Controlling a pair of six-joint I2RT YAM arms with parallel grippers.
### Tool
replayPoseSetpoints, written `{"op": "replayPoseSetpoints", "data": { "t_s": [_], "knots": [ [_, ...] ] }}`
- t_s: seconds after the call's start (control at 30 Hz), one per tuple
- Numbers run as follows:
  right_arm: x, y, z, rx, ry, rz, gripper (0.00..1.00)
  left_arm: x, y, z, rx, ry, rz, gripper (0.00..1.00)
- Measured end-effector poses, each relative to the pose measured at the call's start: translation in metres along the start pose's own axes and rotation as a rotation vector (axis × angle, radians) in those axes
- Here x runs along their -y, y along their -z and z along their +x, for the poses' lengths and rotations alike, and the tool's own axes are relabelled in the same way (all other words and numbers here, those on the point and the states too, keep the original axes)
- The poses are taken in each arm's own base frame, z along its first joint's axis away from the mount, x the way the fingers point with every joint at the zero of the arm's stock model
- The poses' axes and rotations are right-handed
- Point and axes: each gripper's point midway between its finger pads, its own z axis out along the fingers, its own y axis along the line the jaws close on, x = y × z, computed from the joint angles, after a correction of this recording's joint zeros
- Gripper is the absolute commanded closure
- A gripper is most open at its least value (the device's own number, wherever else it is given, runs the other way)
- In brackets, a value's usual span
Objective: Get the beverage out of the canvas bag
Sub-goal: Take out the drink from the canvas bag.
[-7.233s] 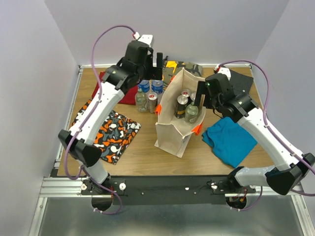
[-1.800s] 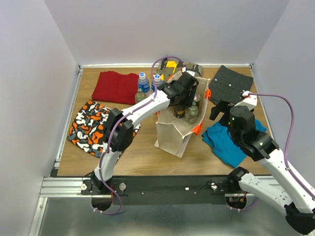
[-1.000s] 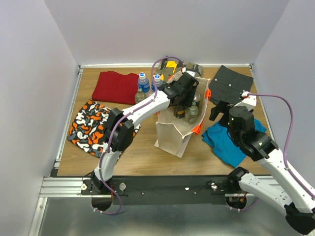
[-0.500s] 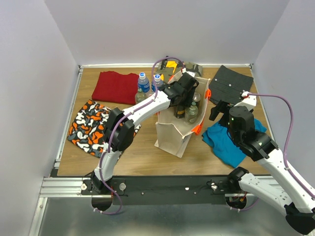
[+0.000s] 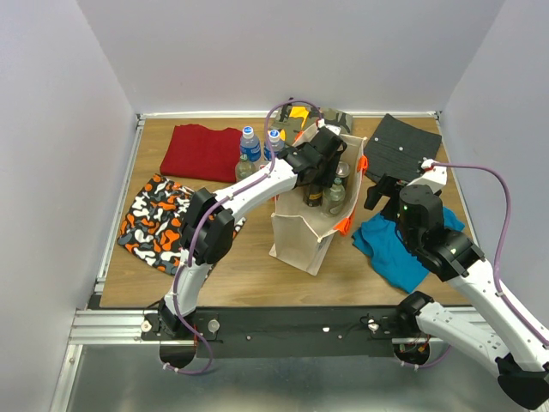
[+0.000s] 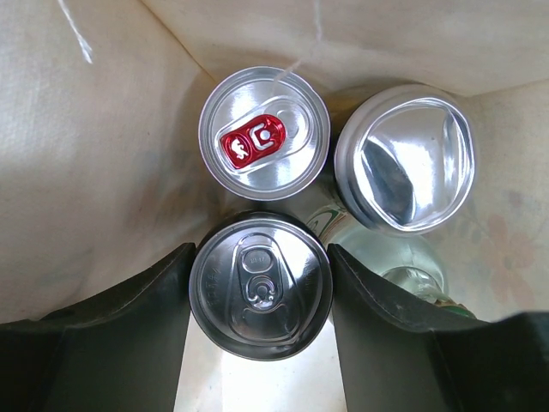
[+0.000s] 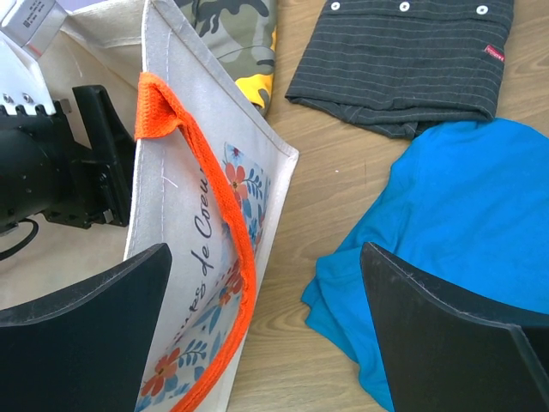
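The beige canvas bag (image 5: 300, 236) with orange handles (image 7: 219, 206) stands upright mid-table. My left gripper (image 5: 319, 167) reaches down into its mouth. In the left wrist view its two black fingers (image 6: 129, 326) press against both sides of a silver-topped can (image 6: 261, 285), so the left gripper (image 6: 261, 296) is shut on that beverage. Inside the bag, a can with a red tab (image 6: 264, 133), another can (image 6: 405, 157) and a clear bottle (image 6: 403, 266) crowd next to it. My right gripper (image 7: 264, 257) hangs open outside the bag's right wall (image 7: 184, 197), holding nothing.
Two water bottles (image 5: 250, 146) stand left of the bag. Folded clothes lie around: red (image 5: 202, 150), orange-patterned (image 5: 159, 223), blue (image 5: 390, 245) under the right arm, dark grey (image 5: 403, 146) at the back right, and camouflage (image 7: 236, 26) behind the bag.
The left jaws have closed in onto the silver-topped can inside the bag. Both arms have visibly shifted, and the right gripper stays open.
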Motion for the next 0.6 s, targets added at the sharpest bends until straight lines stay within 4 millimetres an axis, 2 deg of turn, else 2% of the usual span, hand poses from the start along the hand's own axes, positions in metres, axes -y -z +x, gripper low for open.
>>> {"op": "replayPoseSetpoints", "data": {
  "t_s": [0.33, 0.6],
  "knots": [
    [0.0, 0.0, 0.0, 0.001, -0.001, -0.001, 0.0, -0.002, 0.009, 0.006, -0.026, -0.015, -0.01, 1.0],
    [-0.004, 0.001, 0.004, -0.017, -0.001, -0.028, 0.0, -0.004, 0.037, 0.004, -0.037, -0.036, -0.013, 1.0]
  ]
}}
